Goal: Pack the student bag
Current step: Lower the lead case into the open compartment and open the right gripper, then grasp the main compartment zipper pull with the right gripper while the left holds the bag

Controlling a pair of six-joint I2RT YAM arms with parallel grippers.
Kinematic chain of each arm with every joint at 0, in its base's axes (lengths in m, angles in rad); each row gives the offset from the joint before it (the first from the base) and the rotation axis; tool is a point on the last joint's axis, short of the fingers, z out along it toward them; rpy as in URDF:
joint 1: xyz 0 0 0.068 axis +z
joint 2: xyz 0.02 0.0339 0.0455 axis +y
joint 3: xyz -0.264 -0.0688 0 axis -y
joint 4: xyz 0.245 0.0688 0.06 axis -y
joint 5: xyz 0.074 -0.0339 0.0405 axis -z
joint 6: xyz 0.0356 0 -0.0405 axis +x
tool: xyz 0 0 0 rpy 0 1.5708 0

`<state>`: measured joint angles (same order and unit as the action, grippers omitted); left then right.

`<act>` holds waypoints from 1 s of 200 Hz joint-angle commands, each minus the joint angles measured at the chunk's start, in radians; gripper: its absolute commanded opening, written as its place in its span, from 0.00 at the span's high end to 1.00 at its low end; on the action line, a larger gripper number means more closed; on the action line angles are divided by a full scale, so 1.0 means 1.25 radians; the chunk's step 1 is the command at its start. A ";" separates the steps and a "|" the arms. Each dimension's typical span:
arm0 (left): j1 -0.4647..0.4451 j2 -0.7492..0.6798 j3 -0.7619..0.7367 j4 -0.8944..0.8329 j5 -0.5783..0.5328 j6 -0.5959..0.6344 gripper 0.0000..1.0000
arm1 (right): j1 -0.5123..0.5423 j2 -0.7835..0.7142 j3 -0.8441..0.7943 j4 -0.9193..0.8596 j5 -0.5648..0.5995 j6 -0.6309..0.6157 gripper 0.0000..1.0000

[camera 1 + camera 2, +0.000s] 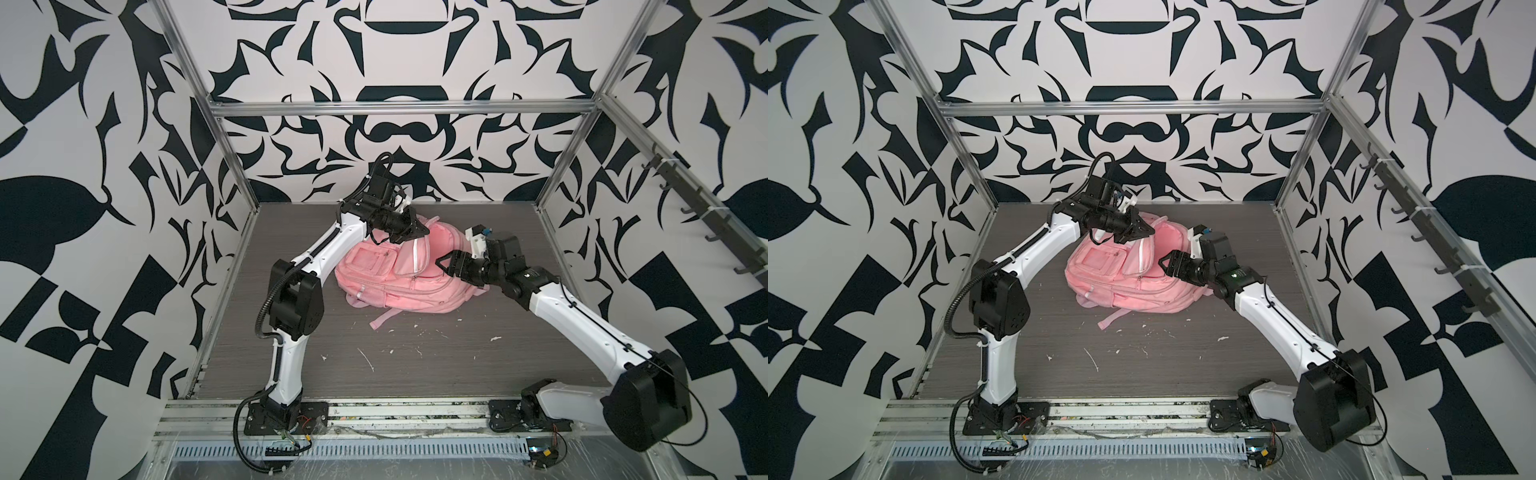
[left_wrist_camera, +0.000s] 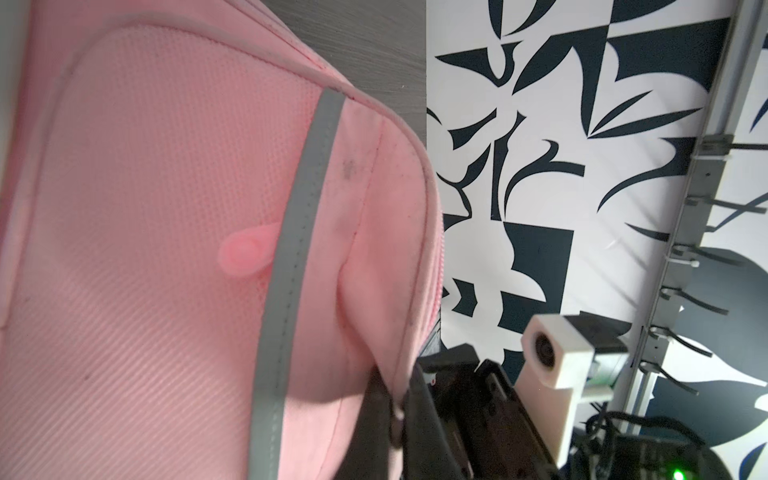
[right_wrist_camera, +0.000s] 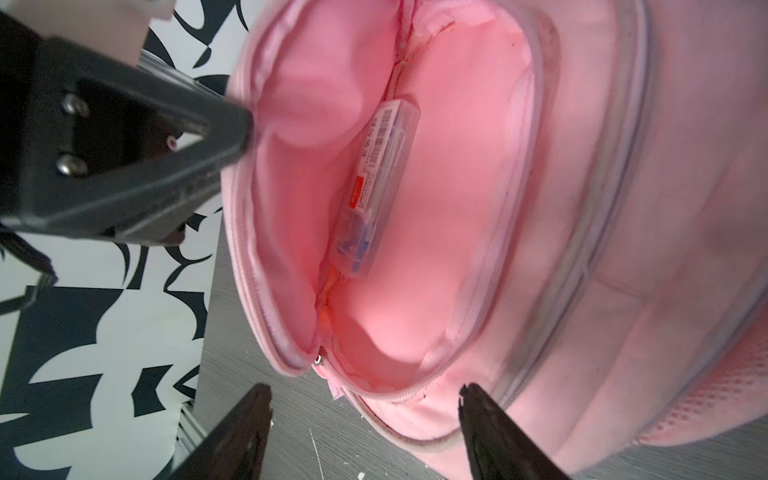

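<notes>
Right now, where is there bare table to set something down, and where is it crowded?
Free: table front, between the arm bases and the student bag. Crowded: the bag's mouth, where the left gripper pinches its rim near the open right gripper.

Print on the clear case (image 3: 376,187) inside the student bag (image 3: 623,208): blurred, illegible.

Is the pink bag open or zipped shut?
Open: the student bag gapes at its main pocket, showing a clear plastic case inside.
</notes>
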<state>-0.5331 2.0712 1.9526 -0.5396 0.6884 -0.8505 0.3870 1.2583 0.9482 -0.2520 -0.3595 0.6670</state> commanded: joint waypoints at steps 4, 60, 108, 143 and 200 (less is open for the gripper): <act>0.006 0.029 -0.001 0.131 0.017 -0.088 1.00 | 0.027 -0.010 0.002 -0.056 0.025 -0.078 0.27; -0.019 0.122 0.092 0.095 -0.033 -0.100 1.00 | 0.091 0.051 0.035 -0.093 0.072 -0.157 0.30; -0.033 0.131 0.083 0.102 -0.045 -0.114 1.00 | 0.136 0.196 0.154 -0.164 0.153 -0.144 0.38; -0.036 0.123 0.061 0.120 -0.050 -0.128 1.00 | 0.148 0.254 0.206 -0.190 0.177 -0.142 0.42; -0.040 0.121 0.041 0.144 -0.046 -0.153 1.00 | 0.154 0.327 0.231 -0.208 0.216 -0.135 0.59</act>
<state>-0.5812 2.2234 2.0197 -0.4114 0.6426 -1.0142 0.5716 1.6413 1.1942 -0.4866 -0.1329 0.4969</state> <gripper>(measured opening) 0.078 0.440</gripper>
